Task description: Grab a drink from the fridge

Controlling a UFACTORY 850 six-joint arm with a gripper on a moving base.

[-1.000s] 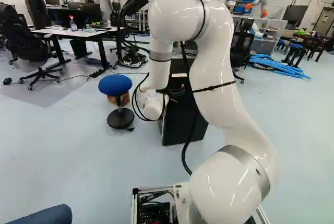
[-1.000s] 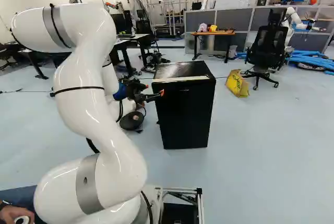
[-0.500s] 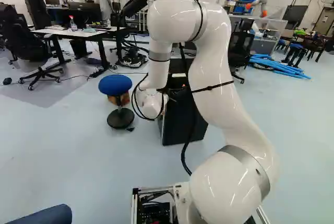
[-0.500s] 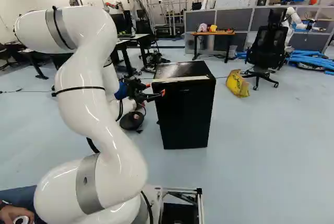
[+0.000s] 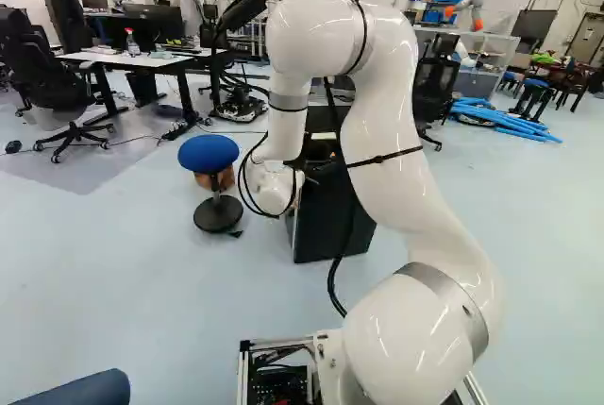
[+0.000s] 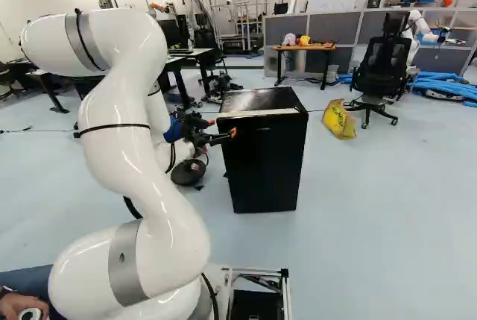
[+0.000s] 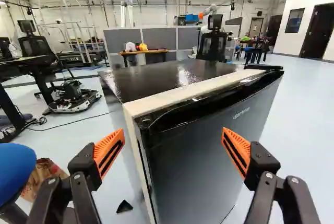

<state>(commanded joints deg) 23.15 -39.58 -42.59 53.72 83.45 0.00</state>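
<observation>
My gripper [image 6: 223,127] is at the near left top corner of the black fridge [image 6: 264,160] in the right base view. In the wrist view the gripper [image 7: 173,141] stands open, orange pads wide apart. The side edge of the fridge door [image 7: 203,166] lies ahead between the fingers, with no grip on it visible. The door looks closed, a pale strip running along its top and side edge. No drink shows; the fridge's inside is hidden. In the left base view my arm hides part of the fridge [image 5: 326,226].
A blue stool [image 5: 209,154] stands left of the fridge, a paper bag [image 7: 43,179] beside it. A yellow bag [image 6: 339,119] and an office chair [image 6: 381,74] stand beyond the fridge to its right. Another robot [image 6: 411,36] is farther back. A person's hand [image 6: 22,305] shows near the base.
Over the last second the arm has shifted slightly, its upper part a little to the right in the right base view. The base and fridge stay put.
</observation>
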